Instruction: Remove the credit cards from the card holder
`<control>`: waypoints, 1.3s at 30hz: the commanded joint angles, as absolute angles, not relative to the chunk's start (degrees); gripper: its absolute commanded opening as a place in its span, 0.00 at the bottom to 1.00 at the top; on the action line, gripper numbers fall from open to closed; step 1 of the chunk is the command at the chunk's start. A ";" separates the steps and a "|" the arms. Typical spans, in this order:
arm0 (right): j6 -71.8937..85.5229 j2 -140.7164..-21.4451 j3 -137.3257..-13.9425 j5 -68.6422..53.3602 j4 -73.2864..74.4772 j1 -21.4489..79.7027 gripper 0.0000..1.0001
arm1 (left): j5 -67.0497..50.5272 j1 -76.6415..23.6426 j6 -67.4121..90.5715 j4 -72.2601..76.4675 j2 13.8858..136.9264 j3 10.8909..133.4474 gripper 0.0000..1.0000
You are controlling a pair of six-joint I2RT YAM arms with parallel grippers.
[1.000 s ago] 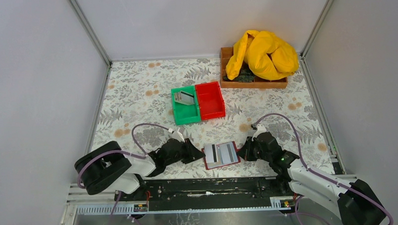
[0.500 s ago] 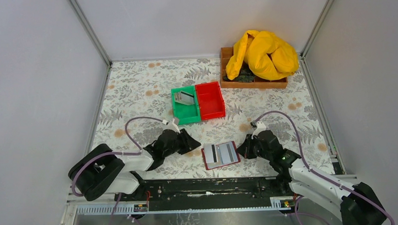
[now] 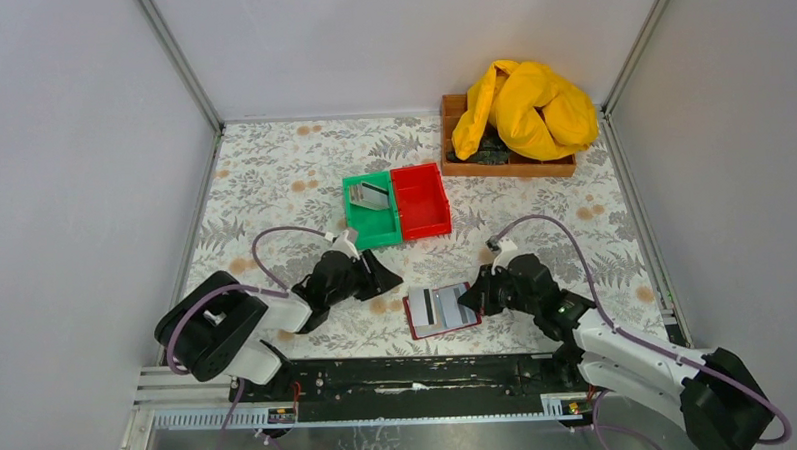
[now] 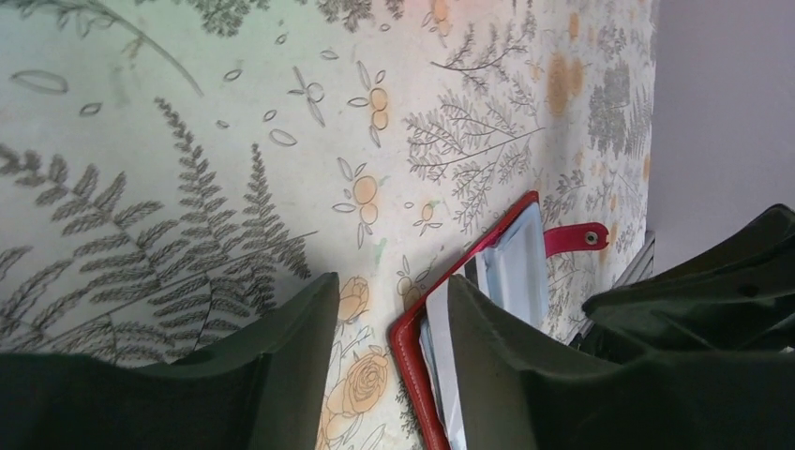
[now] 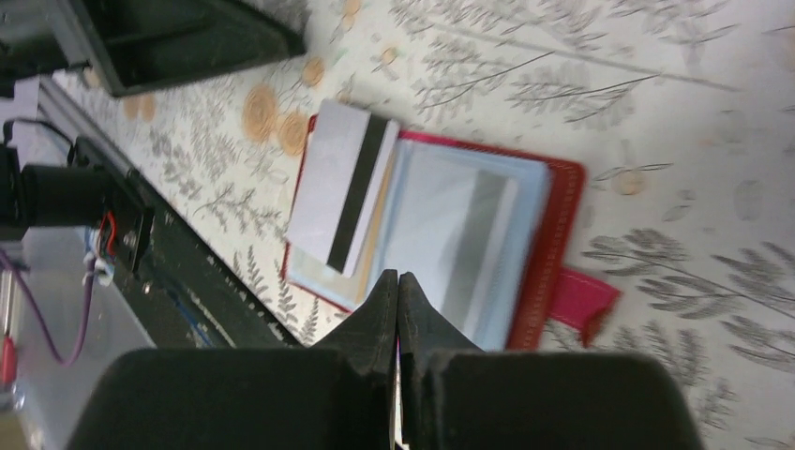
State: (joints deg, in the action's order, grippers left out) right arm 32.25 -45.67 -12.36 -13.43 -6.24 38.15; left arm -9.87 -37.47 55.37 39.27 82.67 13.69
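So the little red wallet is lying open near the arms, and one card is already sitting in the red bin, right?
Not quite. The card sits in the green bin, not the red bin beside it, which looks empty; the top view shows this. The card holder does lie open near the arms.

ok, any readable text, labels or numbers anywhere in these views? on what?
None readable.
The striped card on the card holder shows only a dark stripe, no print.
The green bin, red bin and wooden tray show no label at this size.
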 commanded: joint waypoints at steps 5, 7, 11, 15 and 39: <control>33.44 -54.15 -15.66 -16.07 -17.82 45.82 0.00 | -15.77 -36.48 55.26 53.52 87.27 13.17 0.58; 33.60 -56.34 -16.11 -15.92 -19.51 47.34 0.00 | -16.18 -36.47 55.49 54.31 87.88 13.04 0.59; 34.54 -60.91 -16.43 -15.95 -23.47 49.87 0.00 | -17.04 -36.48 55.64 55.81 89.27 13.04 0.59; 35.25 -63.80 -16.22 -16.34 -26.60 50.42 0.00 | -18.53 -36.43 55.55 56.56 91.11 13.59 0.59; 39.40 -75.26 -10.61 -17.56 -38.32 50.56 0.00 | -24.34 -36.43 57.48 64.27 101.09 15.38 0.61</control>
State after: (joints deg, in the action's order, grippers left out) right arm 38.26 -73.93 -11.49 -17.61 -34.02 50.13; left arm -22.83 -36.71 57.49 63.09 99.31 15.09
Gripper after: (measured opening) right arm 0.011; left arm 0.605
